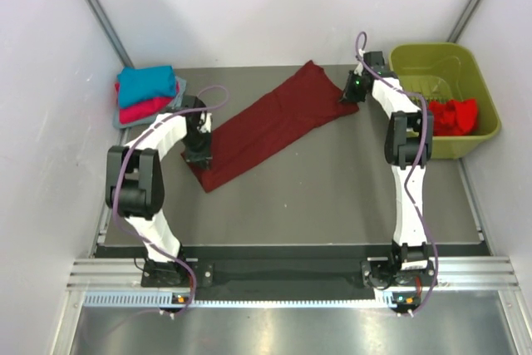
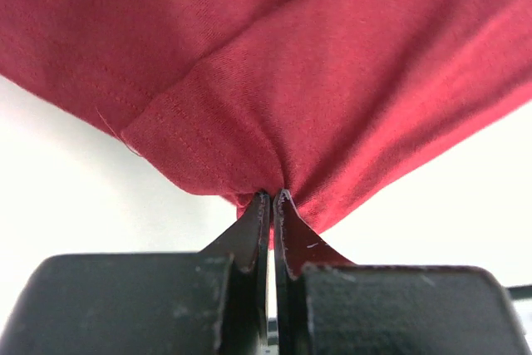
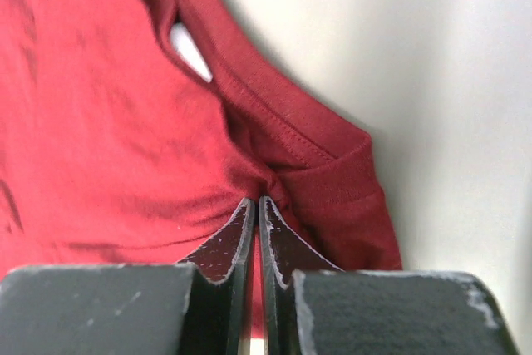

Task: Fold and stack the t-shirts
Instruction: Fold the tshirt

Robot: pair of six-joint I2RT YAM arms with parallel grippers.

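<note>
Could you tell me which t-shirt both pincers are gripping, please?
The dark maroon t-shirt, lying diagonally mid-table, pinched by the left pincer and right pincer; the others sit in the folded stack or the basket.

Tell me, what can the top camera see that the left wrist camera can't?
Only the top view shows the whole dark maroon t-shirt stretched in a long strip over the table, the folded stack at the far left, the green basket holding a bright red t-shirt, and the right gripper at the strip's far end. Only the left wrist view shows the stitched hem up close, bunched where the fingers pinch it. Both show that t-shirt held by the left gripper.
</note>
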